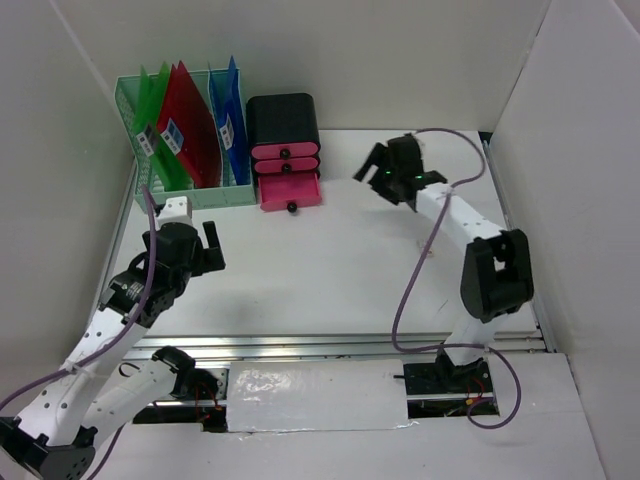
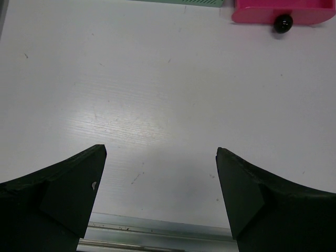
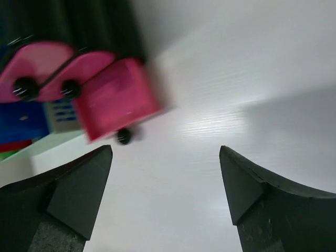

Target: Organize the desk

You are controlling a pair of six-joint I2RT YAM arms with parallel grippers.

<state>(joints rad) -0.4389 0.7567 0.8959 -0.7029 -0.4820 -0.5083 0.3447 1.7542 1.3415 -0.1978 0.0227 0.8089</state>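
— Jaws first: the left jaws and the right jaws both stand spread, pinching nothing. The right arm (image 1: 470, 235) reaches to the upper middle of the top view, just right of the drawer box (image 1: 284, 118).

— And the bench (image 1: 340, 270)?

— White, filling the frame's centre. The bottom pink drawer (image 1: 290, 192) sticks out, so shutting it looks like the step in hand.

— Next move?

— Probably the right jaws meeting its front squarely and pushing toward the frame's top.

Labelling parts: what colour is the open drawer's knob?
Black knob on pink drawer; clearest in left wrist view.
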